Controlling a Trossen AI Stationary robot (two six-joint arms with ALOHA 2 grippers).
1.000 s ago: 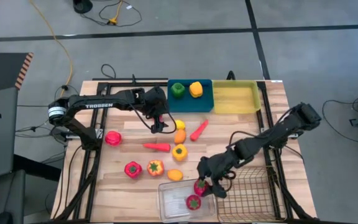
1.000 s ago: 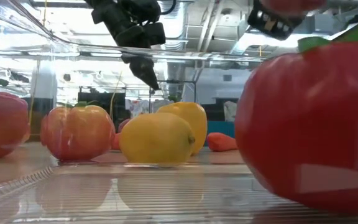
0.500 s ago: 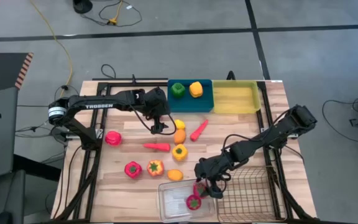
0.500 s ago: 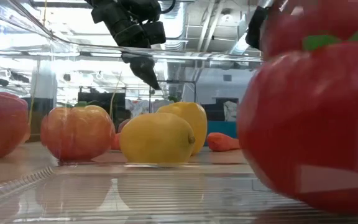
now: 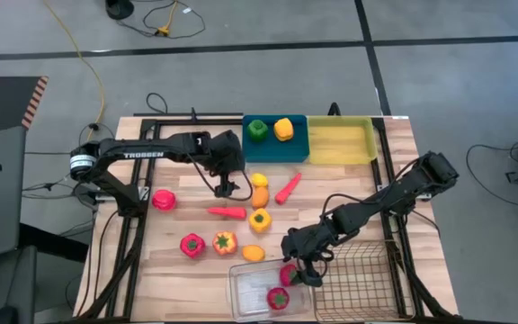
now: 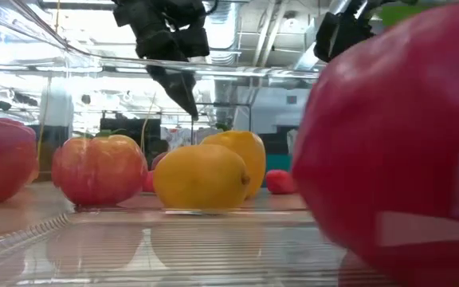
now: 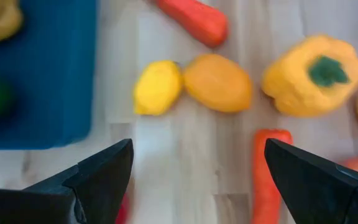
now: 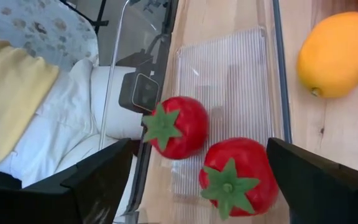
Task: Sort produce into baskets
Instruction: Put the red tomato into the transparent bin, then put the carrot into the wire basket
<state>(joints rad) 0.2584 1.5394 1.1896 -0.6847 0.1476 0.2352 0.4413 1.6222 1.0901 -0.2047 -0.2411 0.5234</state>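
Dark fingers of the right gripper (image 5: 299,273) stand spread and empty over the clear bin (image 5: 245,277), where two red tomatoes (image 8: 178,127) lie, apparently touching. Left gripper (image 5: 227,187), also spread, hovers beside the lemon (image 5: 260,180), near the blue tray (image 5: 295,151).

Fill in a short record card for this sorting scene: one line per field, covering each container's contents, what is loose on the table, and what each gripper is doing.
blue tray: green pepper, yellow pepper
yellow tray: nothing in it
clear bin: two red tomatoes
wire basket: nothing in it
loose on table: lemon, orange, carrots, several peppers
left gripper: open, above the table beside the lemon
right gripper: open, over the clear bin
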